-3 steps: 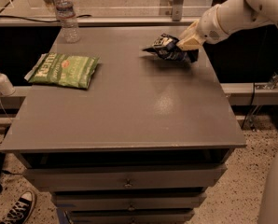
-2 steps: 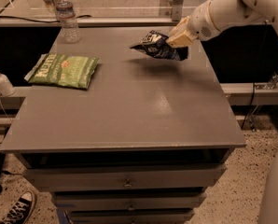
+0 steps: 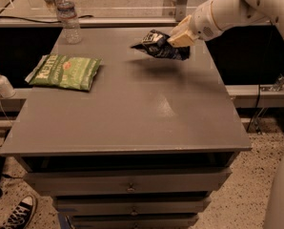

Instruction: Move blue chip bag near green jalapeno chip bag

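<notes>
The blue chip bag (image 3: 158,46) is a crinkled dark navy bag with white lettering. It hangs in the air above the far right part of the grey table (image 3: 127,109), casting a shadow below it. My gripper (image 3: 178,38) comes in from the upper right on a white arm and is shut on the bag's right end. The green jalapeno chip bag (image 3: 65,71) lies flat near the table's left edge, well to the left of the blue bag.
A clear water bottle (image 3: 69,14) stands at the table's far left corner. A white spray bottle (image 3: 1,82) sits off the table's left side. Drawers run below the table front. A sneaker (image 3: 19,213) is on the floor at the lower left.
My gripper has lifted the blue chip bag off the table and carried it left, toward the green bag. The green bag and bottle have not moved.
</notes>
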Controlling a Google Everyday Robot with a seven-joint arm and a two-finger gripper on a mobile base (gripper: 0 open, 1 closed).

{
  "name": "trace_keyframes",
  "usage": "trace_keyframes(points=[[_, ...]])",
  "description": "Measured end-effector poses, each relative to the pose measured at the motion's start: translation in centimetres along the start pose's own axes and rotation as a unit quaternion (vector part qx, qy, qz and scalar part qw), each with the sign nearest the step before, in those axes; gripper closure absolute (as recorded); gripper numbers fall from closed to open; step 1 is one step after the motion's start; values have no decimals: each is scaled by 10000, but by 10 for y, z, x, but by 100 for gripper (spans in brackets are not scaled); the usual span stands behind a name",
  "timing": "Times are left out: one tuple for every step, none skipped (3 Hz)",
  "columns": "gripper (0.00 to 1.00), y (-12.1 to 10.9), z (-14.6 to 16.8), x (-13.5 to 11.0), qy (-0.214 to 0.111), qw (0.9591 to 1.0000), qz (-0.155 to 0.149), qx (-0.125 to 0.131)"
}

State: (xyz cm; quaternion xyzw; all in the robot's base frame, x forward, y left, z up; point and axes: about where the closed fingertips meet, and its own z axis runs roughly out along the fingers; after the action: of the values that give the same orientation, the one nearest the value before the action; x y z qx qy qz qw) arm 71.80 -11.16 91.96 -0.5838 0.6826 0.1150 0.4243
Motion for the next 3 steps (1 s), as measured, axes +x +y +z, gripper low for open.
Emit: trace_keyframes(points=[[100, -6, 10, -16, -241, 9996, -103, 83], [100, -16, 29, -33, -520, 9983, -224, 113], [100, -23, 51, -49, -803, 9962, -311, 111]])
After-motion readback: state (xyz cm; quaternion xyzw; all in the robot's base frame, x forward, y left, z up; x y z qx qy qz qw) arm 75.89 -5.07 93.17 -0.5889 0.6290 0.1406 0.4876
